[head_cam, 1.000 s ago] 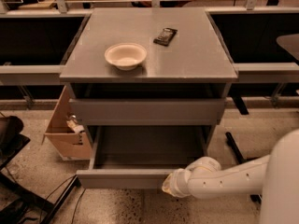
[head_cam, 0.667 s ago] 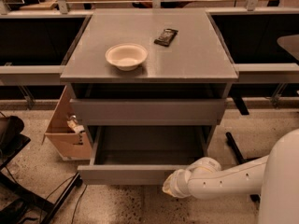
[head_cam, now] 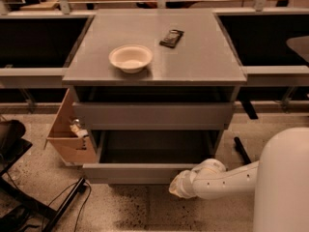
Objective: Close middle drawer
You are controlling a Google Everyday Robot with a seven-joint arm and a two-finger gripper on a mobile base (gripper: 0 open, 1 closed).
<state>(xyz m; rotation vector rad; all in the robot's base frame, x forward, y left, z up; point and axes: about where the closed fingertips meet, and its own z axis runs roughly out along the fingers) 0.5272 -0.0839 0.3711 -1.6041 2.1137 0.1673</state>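
Pushing seems the step: our gripper (head_cam: 179, 188) meets the open drawer (head_cam: 130, 173) at its front, near right; its state we cannot tell. Next we need a straight far push.

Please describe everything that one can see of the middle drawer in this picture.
The middle drawer is a plain matte gray tray, wide and shallow, without a handle. It stands pulled out of the cabinet, level, below a shut drawer front. Its flat floor is in shadow toward the back. The gripper, at the end of the white arm, is at the right end of its front panel and seems to touch it. A cardboard box stands beside its left wall.
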